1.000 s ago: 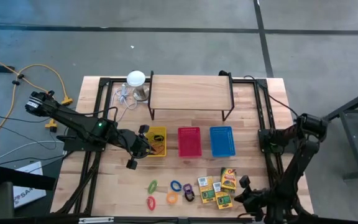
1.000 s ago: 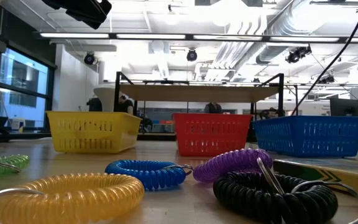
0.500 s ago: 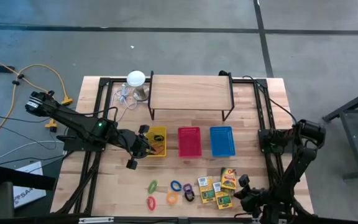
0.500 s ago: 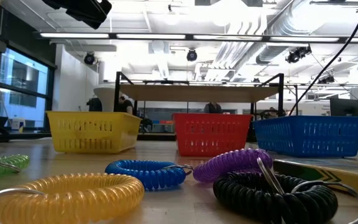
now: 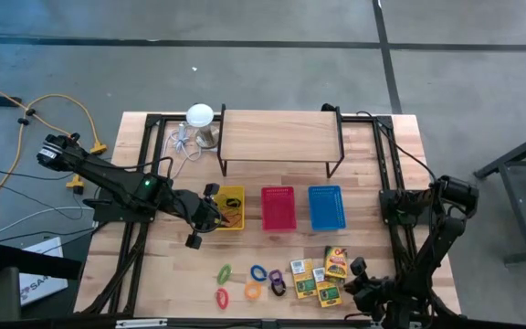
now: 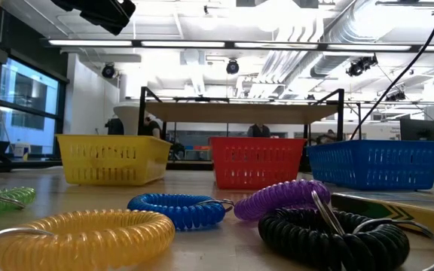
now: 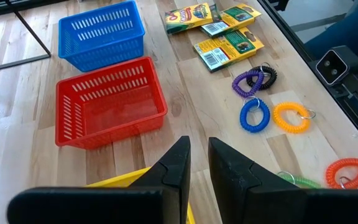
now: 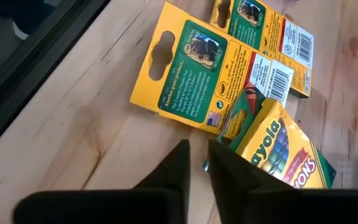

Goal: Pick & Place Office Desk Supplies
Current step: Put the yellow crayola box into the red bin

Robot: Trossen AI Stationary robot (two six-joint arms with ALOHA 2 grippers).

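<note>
Several yellow-and-green crayon boxes (image 5: 320,279) lie flat near the table's near right. To their left lie small coil rings: green (image 5: 224,272), blue (image 5: 258,273), orange (image 5: 253,291), red (image 5: 221,297), purple and black (image 5: 277,284). My right gripper (image 5: 358,271) (image 8: 197,149) hangs low just right of the boxes. Its fingers stand close together beside the corner of a tilted crayon box (image 8: 272,146), with nothing between them. My left gripper (image 5: 210,206) (image 7: 199,152) waits above the yellow basket (image 5: 230,209), fingers close together and empty.
A red basket (image 5: 278,207) and a blue basket (image 5: 326,206) stand in a row right of the yellow one. Behind them stands a wooden shelf on black legs (image 5: 279,137), with a white round-topped object and its cable (image 5: 199,116) at its left. Bare wood lies between baskets and rings.
My right arm's elbow has sunk a little toward the table's near edge. Its gripper stays beside the crayon boxes, and the boxes and rings lie as they did.
</note>
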